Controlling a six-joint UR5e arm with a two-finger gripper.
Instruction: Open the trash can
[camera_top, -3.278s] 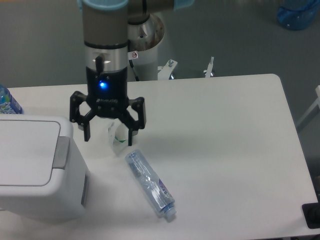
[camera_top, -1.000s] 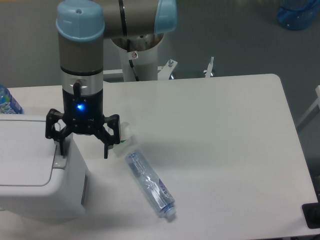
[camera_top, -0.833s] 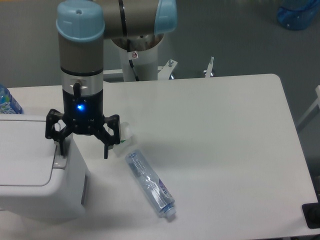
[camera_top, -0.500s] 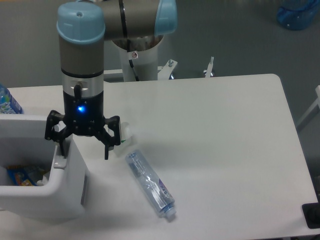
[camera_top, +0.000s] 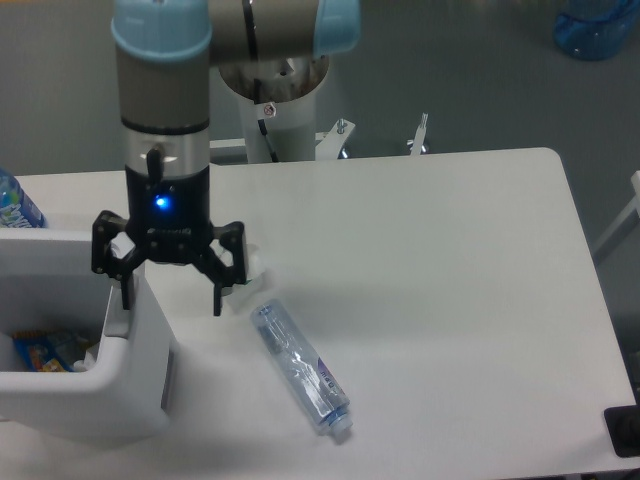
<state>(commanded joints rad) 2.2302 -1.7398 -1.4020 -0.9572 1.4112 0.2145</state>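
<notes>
1. My gripper (camera_top: 170, 283) has its fingers spread wide and holds nothing. The left finger is at the push tab (camera_top: 119, 322) on the right edge of the trash can (camera_top: 130, 395); the right finger hangs over bare table (camera_top: 450, 260).
2. The trash can sits at the table's front-left corner, partly cut off by the frame edge. Its top reads as open: I can see into the cavity, with colourful wrappers (camera_top: 38, 352) at the bottom. The lid itself isn't visible from here, so I can't tell where it sits.
3. Risk: I can't confirm whether the left finger touches the tab or is just above it. If it's bearing on the tab and I lift off at an angle, I may drag the bin or tip it toward me.
4. Risk: if the lid is spring-loaded and hasn't latched open, it could drop shut once I'm clear. I judge the task done only if it stays up.
5. Risk: the right finger is near a small white object (camera_top: 250, 262) just behind it, too blurred to identify. A sideways retreat could knock it.
6. Risk: the clear bottle (camera_top: 300, 367) lies on its side just in front of my right finger. Any low sweep to the right would roll it toward the table edge.
7. Safest exit, I reckon: straight up, no lateral motion until clear of the bin rim.
</notes>
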